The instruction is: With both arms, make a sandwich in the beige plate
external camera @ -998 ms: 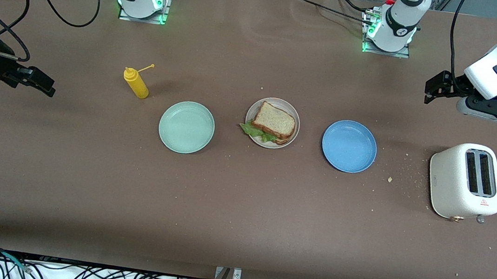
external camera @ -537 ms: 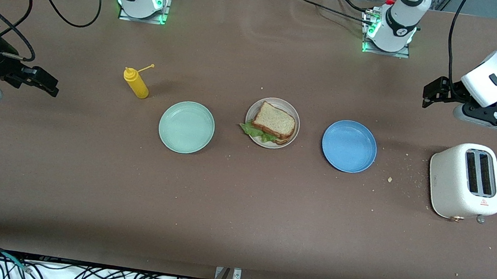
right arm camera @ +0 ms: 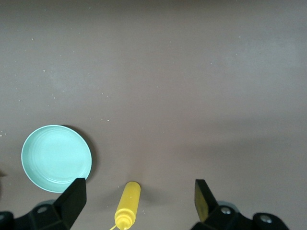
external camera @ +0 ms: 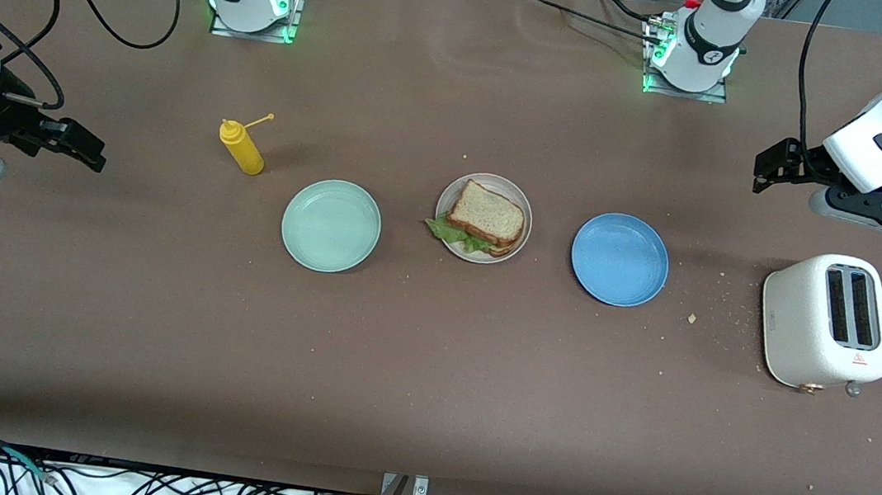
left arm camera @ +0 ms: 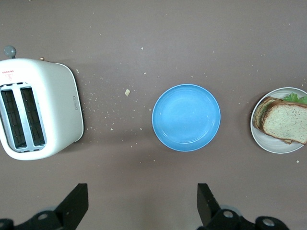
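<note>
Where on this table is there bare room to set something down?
The whole strip nearer the front camera than the mint plate, beige plate and blue plate is bare. So is the table between the plates and the arm bases. Tighter: the plate row, and crumbs beside the toaster.

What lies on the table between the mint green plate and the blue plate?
The beige plate with the sandwich on it, seen in the front view.

Your left gripper (external camera: 774,163): shifted slightly toward the left arm's end of the table, above the toaster (external camera: 826,322). Your right gripper (external camera: 79,146): holding still near the mustard bottle (external camera: 241,147).
</note>
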You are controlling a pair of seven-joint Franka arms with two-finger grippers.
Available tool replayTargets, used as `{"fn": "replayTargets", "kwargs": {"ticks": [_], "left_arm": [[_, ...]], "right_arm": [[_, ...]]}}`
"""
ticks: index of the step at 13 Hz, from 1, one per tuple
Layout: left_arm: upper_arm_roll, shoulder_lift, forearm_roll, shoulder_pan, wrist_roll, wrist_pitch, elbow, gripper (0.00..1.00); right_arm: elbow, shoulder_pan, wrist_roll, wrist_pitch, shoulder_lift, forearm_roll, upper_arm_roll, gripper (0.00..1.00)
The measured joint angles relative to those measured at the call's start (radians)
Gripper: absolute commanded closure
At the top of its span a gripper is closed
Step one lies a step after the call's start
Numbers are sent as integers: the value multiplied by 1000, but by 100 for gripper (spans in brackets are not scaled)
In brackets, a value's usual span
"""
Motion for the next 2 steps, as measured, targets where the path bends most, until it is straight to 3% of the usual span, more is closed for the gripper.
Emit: {"fn": "replayTargets", "kwargs": {"ticks": [2], "left_arm": [[1, 0, 0, 0, 0, 0, 0, 0]], "right_arm": [[0, 2, 1, 0, 0, 0, 0, 0]]}}
